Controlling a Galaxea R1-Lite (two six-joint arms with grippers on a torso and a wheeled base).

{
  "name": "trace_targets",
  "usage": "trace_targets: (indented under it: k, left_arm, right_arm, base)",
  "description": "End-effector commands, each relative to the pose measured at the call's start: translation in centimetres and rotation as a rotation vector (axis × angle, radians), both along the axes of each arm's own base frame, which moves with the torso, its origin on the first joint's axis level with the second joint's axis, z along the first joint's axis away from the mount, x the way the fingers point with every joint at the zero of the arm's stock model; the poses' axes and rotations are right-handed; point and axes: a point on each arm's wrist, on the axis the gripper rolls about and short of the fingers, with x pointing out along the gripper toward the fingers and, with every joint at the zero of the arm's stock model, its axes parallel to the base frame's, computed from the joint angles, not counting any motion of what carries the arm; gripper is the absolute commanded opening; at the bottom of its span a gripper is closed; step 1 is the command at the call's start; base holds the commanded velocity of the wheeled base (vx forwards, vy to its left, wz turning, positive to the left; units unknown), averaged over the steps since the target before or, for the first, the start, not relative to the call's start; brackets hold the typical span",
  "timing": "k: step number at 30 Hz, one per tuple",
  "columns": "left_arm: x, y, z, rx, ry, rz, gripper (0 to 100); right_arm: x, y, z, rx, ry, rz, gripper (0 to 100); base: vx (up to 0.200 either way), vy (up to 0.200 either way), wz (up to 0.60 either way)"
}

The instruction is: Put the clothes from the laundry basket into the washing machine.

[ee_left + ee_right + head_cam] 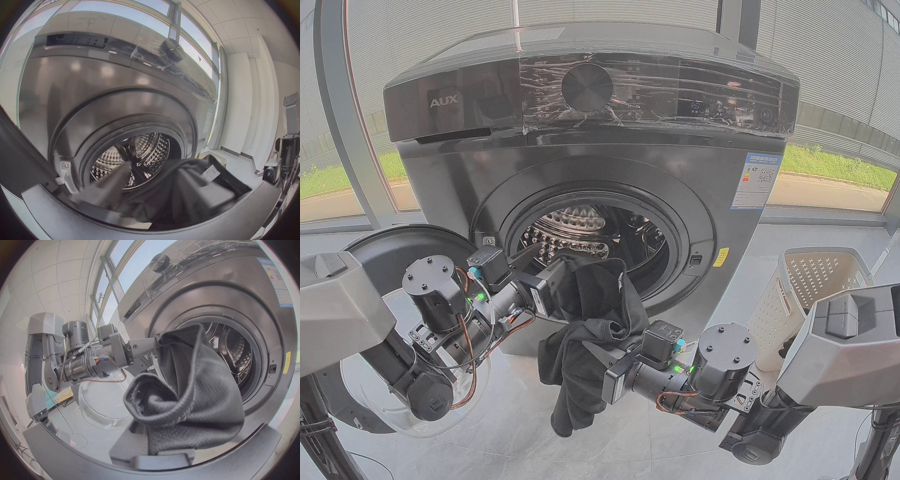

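**Bright tiled room by the windows: black garment at the machine's mouth**

Tall windows (844, 94) stand behind a pale tiled floor (506, 412).

The right pincer (594, 356) is clamped on the lower bunch of a black garment (594, 306), the cloth rising in a thick fold from between its fingers. Above it and a little toward the machine, the left pincer (556, 262) has its fingers spread apart. One finger (143, 344) runs into the garment's upper edge and carries it there, and the other stands free of the cloth. Between the two pincers the garment hangs in a sagging drape, and a loose end falls below the right pincer toward the floor.

Just beyond the left pincer is the round opening of the washing machine (456, 169), with the steel drum (581, 225) showing behind the cloth's top edge. The machine's door (394, 250) is swung wide open on the left pincer's outer side. The laundry basket (812, 275), white and perforated, stands on the floor well out past the right pincer.
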Motion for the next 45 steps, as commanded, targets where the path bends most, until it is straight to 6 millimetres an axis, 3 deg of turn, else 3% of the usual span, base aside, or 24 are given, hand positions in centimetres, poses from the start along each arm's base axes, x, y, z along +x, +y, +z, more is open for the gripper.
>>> trace_targets:
  k: [1, 8, 18, 23, 32, 39, 45]
  left_arm:
    - [0.0, 0.3, -1.3, 0.016, 0.048, 0.006, 100]
    - [-2.1, 2.0, -3.6, 0.091, 0.155, -0.020, 100]
    - [-4.8, 2.2, -6.4, 0.215, 0.264, -0.084, 100]
    - [-5.4, 1.6, -6.7, 0.224, 0.272, -0.177, 100]
    - [-3.9, -0.9, -6.8, 0.202, 0.229, -0.244, 100]
    - [-1.0, -3.3, -8.2, 0.181, 0.195, -0.249, 100]
    - [0.0, -3.9, -7.9, 0.156, 0.167, -0.243, 100]
  right_arm:
    - [0.4, -0.4, 0.5, 0.014, -0.010, -0.016, 0]
    - [2.9, -1.8, 0.9, 0.037, -0.027, -0.107, 0]
    - [3.8, -1.8, 1.3, 0.058, -0.044, -0.133, 0]
    - [4.8, -2.0, 1.0, 0.067, -0.039, -0.197, 0]
    - [4.3, -0.3, 1.7, 0.093, -0.061, -0.161, 0]
    - [3.1, 0.8, 1.6, 0.096, -0.060, -0.118, 0]
    - [3.0, 0.8, 1.5, 0.096, -0.058, -0.115, 0]
  base:
    - [0.000, 0.000, 0.00]
    - [0.000, 0.000, 0.00]
    - [0.000, 0.000, 0.00]
    - [0.000, 0.000, 0.00]
    - [0.000, 0.000, 0.00]
    - [0.000, 0.000, 0.00]
    - [0.000, 0.000, 0.00]
